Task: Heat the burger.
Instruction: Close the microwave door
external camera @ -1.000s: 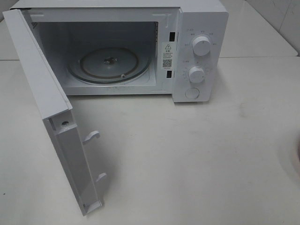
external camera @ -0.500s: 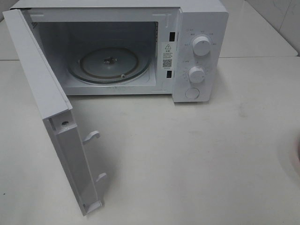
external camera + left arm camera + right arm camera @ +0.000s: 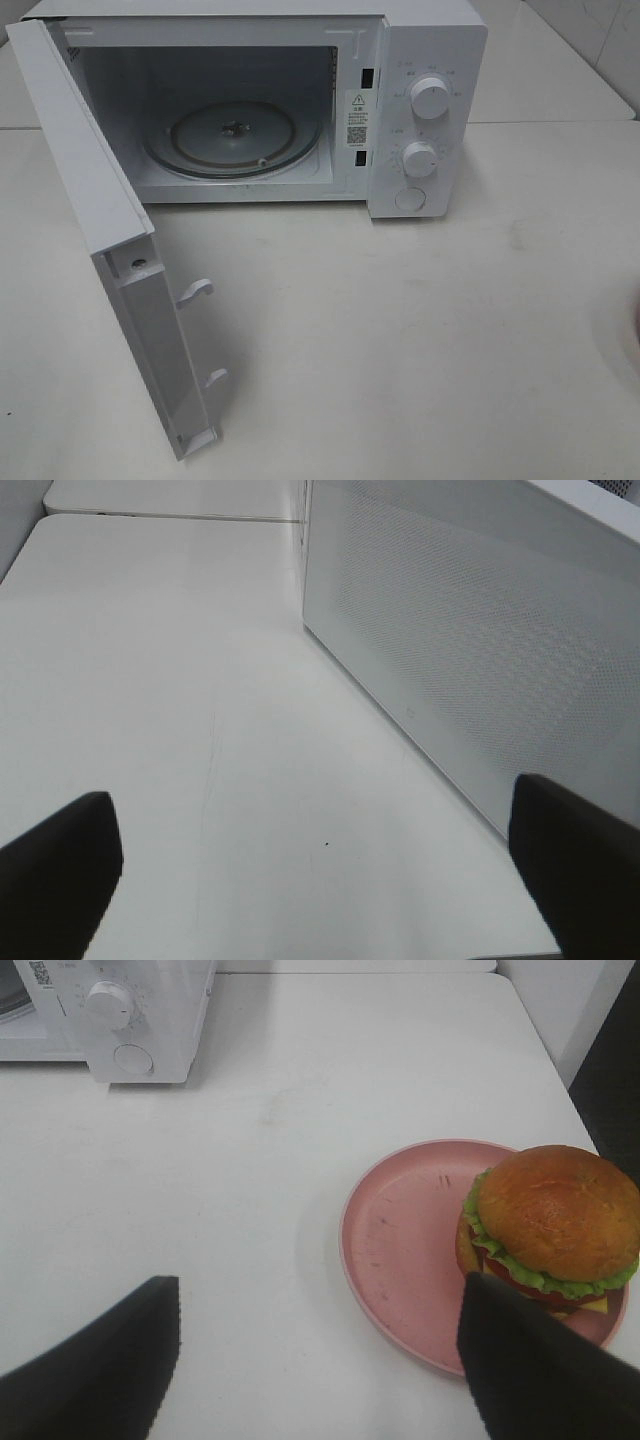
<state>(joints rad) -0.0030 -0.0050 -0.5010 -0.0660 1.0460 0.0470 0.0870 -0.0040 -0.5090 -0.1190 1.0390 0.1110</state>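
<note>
White is filling the high view: a white microwave is sitting at the back of the pale surface, its door swinging wide open to the left and its glass turntable lying bare inside, with two knobs and a round button on the control panel; neither arm is showing here. In the left wrist view, the left tool is hanging with its dark fingers spread wide over bare surface, just beside the perforated face of the door, and holding nothing. In the right wrist view, the right tool is also standing wide, gripping nothing, while the burger is resting on the far side of a pink plate near one finger, well apart from the microwave.
</note>
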